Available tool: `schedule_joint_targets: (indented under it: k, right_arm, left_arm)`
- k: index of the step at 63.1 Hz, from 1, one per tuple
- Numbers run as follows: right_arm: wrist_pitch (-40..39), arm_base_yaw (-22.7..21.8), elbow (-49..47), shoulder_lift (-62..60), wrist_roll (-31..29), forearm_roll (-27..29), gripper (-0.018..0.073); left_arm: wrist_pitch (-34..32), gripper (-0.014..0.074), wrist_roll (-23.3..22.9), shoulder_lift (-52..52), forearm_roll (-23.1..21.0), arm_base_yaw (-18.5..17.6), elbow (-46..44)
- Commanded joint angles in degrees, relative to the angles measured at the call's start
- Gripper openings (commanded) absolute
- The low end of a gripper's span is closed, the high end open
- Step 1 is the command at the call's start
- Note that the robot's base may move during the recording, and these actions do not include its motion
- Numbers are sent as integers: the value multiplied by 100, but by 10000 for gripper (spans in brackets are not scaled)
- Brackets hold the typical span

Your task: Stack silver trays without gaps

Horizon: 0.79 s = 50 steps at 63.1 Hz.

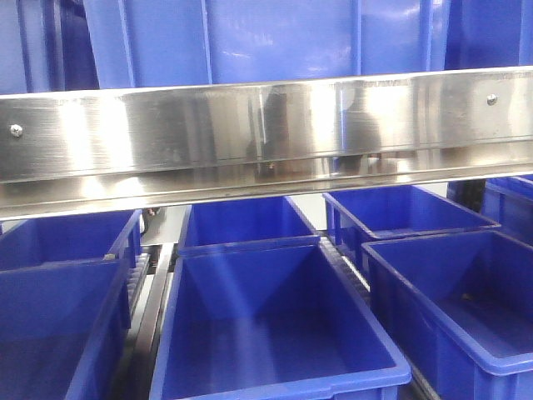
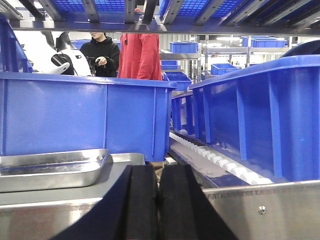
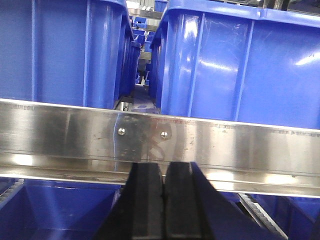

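The front view and both low, close wrist views share the steel rail (image 1: 266,133) and blue bins (image 1: 275,325).

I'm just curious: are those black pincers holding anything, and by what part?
Nothing. Both the left gripper and right gripper are shut and empty; a silver tray lies untouched.

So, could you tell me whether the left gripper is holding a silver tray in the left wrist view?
No, the left gripper is shut on nothing, its black fingers pressed together, while the silver tray lies apart to its left.
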Motion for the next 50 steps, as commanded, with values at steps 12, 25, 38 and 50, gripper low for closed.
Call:
schedule_joint_targets:
  k: [12,25,38,50]
  right_arm:
    - [-144,4,0,-22,-43,6,-70]
    - [-144,4,0,-22,-43,6,-70]
    - [-144,4,0,-22,-43,6,-70]
    - [-144,4,0,-22,-43,6,-70]
  left_arm:
    - [-61,-6,0,-15,-22,-39,-13]
    - [-61,-6,0,-15,-22,-39,-13]
    - [-61,-6,0,-15,-22,-39,-13]
    - [-61,-6,0,-15,-22,-39,-13]
